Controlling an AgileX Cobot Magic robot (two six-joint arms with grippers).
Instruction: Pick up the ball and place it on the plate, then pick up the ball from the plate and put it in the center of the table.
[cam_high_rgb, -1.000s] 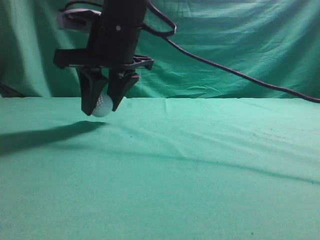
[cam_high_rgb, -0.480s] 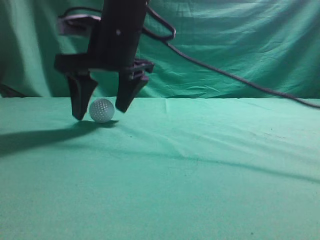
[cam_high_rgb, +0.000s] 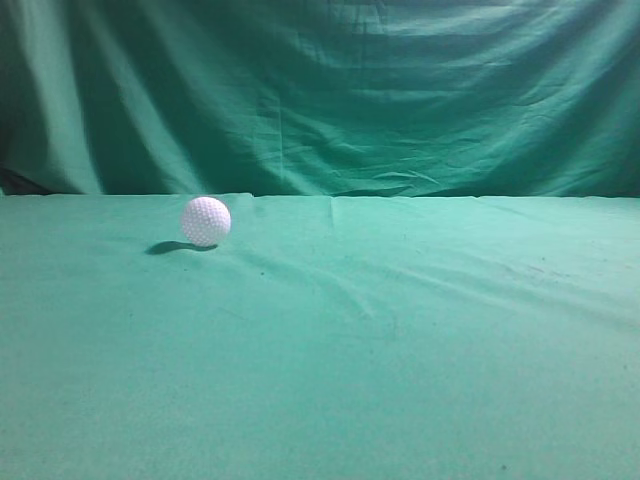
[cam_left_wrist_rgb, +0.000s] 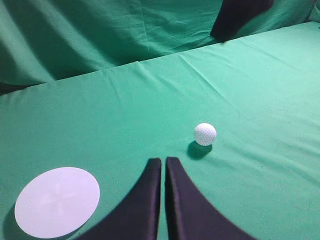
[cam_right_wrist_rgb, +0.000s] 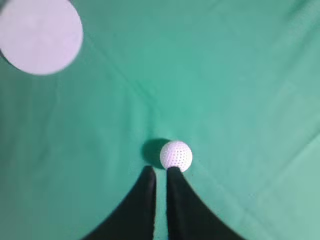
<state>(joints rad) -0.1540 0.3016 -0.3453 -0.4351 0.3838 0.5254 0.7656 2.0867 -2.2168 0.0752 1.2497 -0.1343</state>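
Observation:
The white dimpled ball (cam_high_rgb: 206, 221) rests by itself on the teal-green table (cam_high_rgb: 400, 350), left of middle, with its shadow beside it. No gripper shows in the exterior view. In the left wrist view the ball (cam_left_wrist_rgb: 205, 134) lies ahead and right of my left gripper (cam_left_wrist_rgb: 163, 161), which is shut and empty. The white round plate (cam_left_wrist_rgb: 57, 201) lies to its left. In the right wrist view the ball (cam_right_wrist_rgb: 176, 155) shows just past the tips of my right gripper (cam_right_wrist_rgb: 160, 170), which is shut and holds nothing. The plate (cam_right_wrist_rgb: 40, 35) is at the top left.
A draped green cloth backdrop (cam_high_rgb: 330, 90) hangs behind the table's far edge. A dark shape (cam_left_wrist_rgb: 240, 17), probably the other arm, hangs at the top of the left wrist view, above the far edge.
The gripper let go of the ball, opened around it, then left the exterior view. The ball now lies free on the cloth at about the same spot.

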